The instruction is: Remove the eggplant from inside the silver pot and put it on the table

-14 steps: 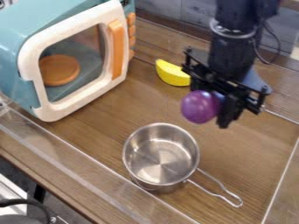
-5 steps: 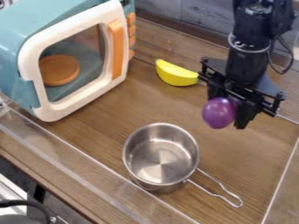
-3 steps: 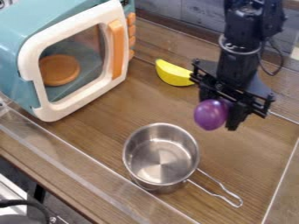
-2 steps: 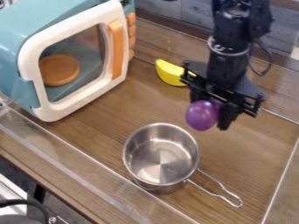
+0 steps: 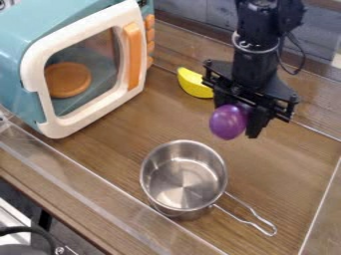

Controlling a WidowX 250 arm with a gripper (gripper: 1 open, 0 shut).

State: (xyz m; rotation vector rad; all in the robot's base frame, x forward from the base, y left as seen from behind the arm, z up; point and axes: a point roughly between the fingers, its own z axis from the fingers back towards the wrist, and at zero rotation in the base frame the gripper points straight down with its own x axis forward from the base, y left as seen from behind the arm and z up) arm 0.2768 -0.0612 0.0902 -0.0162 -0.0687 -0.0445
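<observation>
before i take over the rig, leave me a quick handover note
Gripper: closed on the purple eggplant, seemingly held above the table.
Silver pot: nothing inside, on the table near the front, its wire handle pointing right in the picture.
Done: eggplant is out of the pot.
Left: lower it onto the table, clear of the pot, then let go.

Runs in brown wood grain beneath the fingers (image 5: 276, 108), as the table (image 5: 127, 149). Carries the silver pot (image 5: 184, 177) nearer the camera than the fingers, image-left; a yellow wedge (image 5: 194, 83) beyond them, image-left; and a teal-and-cream toy microwave (image 5: 83, 62) well apart, farther image-left.
</observation>
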